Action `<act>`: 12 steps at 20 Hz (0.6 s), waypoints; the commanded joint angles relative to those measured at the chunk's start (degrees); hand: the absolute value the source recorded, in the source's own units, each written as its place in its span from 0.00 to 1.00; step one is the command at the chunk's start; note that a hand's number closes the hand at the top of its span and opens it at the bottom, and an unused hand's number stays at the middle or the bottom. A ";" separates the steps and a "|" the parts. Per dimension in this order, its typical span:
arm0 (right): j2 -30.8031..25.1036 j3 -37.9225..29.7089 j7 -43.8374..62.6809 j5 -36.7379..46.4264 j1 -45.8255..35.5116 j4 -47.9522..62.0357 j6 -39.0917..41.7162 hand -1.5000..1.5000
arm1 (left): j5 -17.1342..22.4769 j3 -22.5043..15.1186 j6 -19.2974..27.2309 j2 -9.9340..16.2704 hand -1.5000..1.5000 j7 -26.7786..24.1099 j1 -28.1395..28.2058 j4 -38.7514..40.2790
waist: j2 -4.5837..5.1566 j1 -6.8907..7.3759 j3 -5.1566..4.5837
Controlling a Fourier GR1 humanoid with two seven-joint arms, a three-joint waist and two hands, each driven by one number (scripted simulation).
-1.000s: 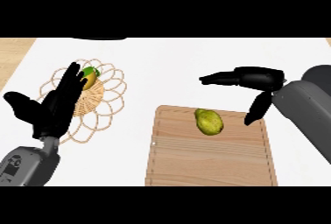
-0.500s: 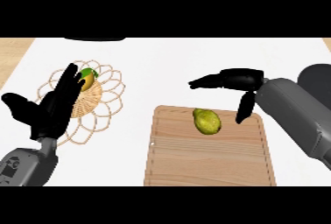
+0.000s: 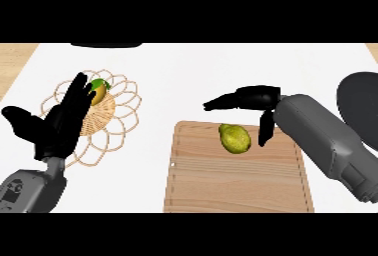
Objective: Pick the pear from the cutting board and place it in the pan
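Observation:
A yellow-green pear lies near the far end of the wooden cutting board. My right hand hovers just beyond and above the pear, open, fingers stretched to the left and thumb hanging down beside the fruit, apart from it. At the right edge a dark round shape, probably the pan, is partly cut off and partly hidden by my right forearm. My left hand rests open at the left, fingers up.
A woven wicker mat lies at the left with a yellow-green fruit on it, partly hidden by my left hand. A dark object sits at the far edge of the white counter.
My right hand has travelled left and nearer, from beyond the board's far right corner to just above the pear. The left hand has barely shifted.

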 commanded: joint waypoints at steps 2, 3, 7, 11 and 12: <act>4.72 1.19 -6.40 1.17 -1.09 5.34 5.98 0.00 | -0.69 0.42 -0.21 -0.61 0.50 0.19 -0.43 0.24 | 0.12 -0.02 -0.01; 3.00 1.82 -9.06 1.76 0.26 4.28 5.52 0.00 | -1.00 0.23 0.01 -0.92 0.50 -0.56 1.79 -0.62 | -0.09 -0.33 -0.01; 4.68 0.01 -9.33 0.35 -0.45 7.38 5.21 0.00 | -0.19 1.24 -2.11 -0.38 0.50 -0.41 2.34 -1.01 | -0.07 -0.18 0.00; 7.08 0.04 -8.39 -0.07 -1.35 8.47 6.29 0.00 | -1.34 1.20 -0.01 -0.75 0.50 0.84 3.70 -4.43 | -0.23 -0.02 0.01; 6.69 0.92 -9.82 0.75 -1.32 8.67 6.19 0.00 | -2.29 0.79 -0.30 -2.79 0.50 -0.83 -0.40 1.77 | 0.06 -0.91 -0.02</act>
